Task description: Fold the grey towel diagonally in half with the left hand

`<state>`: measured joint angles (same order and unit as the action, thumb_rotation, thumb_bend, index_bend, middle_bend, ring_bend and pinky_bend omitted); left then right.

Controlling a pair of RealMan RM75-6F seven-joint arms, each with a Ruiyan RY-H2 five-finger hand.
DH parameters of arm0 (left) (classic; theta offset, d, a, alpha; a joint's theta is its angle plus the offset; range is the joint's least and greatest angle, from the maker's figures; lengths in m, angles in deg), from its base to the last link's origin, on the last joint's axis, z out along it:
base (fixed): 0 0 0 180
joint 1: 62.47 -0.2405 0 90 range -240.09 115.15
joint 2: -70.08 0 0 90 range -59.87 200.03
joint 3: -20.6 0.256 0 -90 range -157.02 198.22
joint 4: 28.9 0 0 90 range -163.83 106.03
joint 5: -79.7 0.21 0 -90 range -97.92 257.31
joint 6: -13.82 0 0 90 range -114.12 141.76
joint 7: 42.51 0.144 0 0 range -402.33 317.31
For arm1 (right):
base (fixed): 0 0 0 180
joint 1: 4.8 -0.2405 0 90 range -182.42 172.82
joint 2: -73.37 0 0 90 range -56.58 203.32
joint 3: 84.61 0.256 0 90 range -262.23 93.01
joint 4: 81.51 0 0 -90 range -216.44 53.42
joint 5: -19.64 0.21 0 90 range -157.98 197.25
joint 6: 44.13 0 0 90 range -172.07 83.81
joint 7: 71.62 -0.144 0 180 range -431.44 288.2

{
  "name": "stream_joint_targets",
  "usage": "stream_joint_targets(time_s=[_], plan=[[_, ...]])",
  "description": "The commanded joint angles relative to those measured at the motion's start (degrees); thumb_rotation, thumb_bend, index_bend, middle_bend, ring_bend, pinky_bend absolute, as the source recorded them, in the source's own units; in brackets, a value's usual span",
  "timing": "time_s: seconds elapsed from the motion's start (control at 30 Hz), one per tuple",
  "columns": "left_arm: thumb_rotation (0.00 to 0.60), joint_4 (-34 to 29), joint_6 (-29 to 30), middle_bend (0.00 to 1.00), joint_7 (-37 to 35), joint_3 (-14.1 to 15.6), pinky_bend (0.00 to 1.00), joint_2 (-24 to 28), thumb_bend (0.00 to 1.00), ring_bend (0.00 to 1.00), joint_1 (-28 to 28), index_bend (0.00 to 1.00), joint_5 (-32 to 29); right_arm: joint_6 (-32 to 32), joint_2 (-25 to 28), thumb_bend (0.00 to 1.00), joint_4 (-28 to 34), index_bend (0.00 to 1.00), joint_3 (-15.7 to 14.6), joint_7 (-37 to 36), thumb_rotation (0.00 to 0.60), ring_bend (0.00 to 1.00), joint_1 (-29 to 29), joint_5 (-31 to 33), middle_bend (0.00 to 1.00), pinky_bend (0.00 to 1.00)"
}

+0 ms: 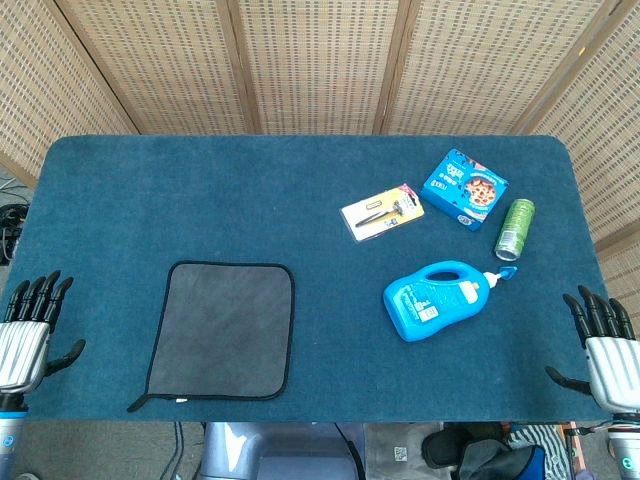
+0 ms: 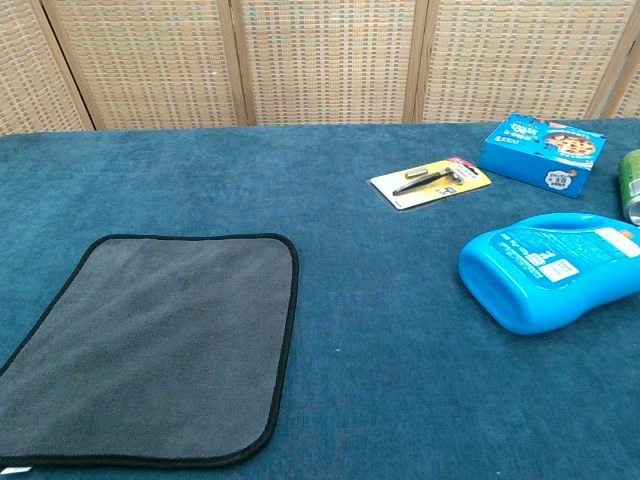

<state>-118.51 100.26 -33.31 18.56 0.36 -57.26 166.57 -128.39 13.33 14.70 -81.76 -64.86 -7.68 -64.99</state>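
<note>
Towel: The grey towel (image 1: 222, 331) is laid flat and smooth on the near left part of the desk (image 1: 200, 200). No corner is lifted, so the fold is judged as not yet begun. It seems to be spread out this way so that one corner can be picked up and carried across to the far opposite corner.

Left hand: The left hand (image 1: 28, 332) is seen at the near left edge of the desk in the head view only. Its fingers are held straight and side by side, the thumb sticks out, and nothing is held. It is kept off the towel, likely so the whole cloth can be seen first.

Towel and left hand: The towel lies to the right of the left hand, close by but not touched. The near left corner, where a small tag pokes out, is the corner nearest to the hand.

Right hand: The right hand (image 1: 603, 343) is parked at the near right edge, fingers straight, with nothing in it. It is well apart from the towel.

Other things: A blue bottle (image 1: 439, 298), a green can (image 1: 515, 229), a blue box (image 1: 464, 188) and a razor pack (image 1: 382, 211) are left on the right side, away from the towel, so the fold is not blocked.
</note>
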Motion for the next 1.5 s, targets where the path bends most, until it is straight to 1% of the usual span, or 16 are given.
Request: stream_joint_targets(time_s=[0.03,0.4,0.77,0.93,1.27,1.4,1.5], plan=[[0.6,0.07,-0.14,0.0,0.05,0.01,0.0,-0.04,0.27,0.0,0.06,0.0,-0.05,0.14,-0.04,0.0,0.0,0.0,-0.03,-0.03,0.6,0.0,-0.04,0.04,0.0,0.0],[0.6,0.15,-0.05,0.0,-0.63,0.01,0.0,-0.04,0.27,0.0,0.13,0.0,0.25,0.07,-0.07,0.0,0.12,0.0,-0.19,0.07,0.6,0.0,-0.03,-0.37,0.0,0.0],[0.6,0.08,-0.53,0.0,-0.65,0.78,0.0,-0.19,0.27,0.0,0.45,0.0,1.53,0.37,-0.28,0.0,-0.09,0.0,-0.01,0.4,0.6,0.0,-0.13,0.23,0.0,0.0],[0.6,-0.56,-0.86,0.0,-0.48,1.65,0.0,-0.35,0.27,0.0,0.66,0.0,2.94,0.44,-0.22,0.0,-0.37,0.0,0.15,-0.3,0.6,0.0,-0.18,0.41,0.0,0.0],[0.6,0.46,-1.09,0.0,-1.48,3.27,0.0,-1.56,0.27,0.0,1.03,0.0,5.96,0.45,-0.27,0.0,-0.26,0.0,0.17,-0.19,0.6,0.0,-0.23,0.35,0.0,0.0],[0.6,1.68,-2.31,0.0,-1.64,4.31,0.0,-2.44,0.28,0.0,1.47,0.04,7.06,0.25,-0.3,0.0,-0.2,0.0,0.14,-0.07,0.6,0.0,-0.13,0.29,0.0,0.0],[0.6,3.14,-3.47,0.0,-2.45,5.32,0.0,-3.56,0.28,0.0,1.94,0.05,8.13,0.02,-0.16,0.0,-0.05,0.0,0.16,0.18,0.6,0.0,0.02,0.39,0.0,0.0]])
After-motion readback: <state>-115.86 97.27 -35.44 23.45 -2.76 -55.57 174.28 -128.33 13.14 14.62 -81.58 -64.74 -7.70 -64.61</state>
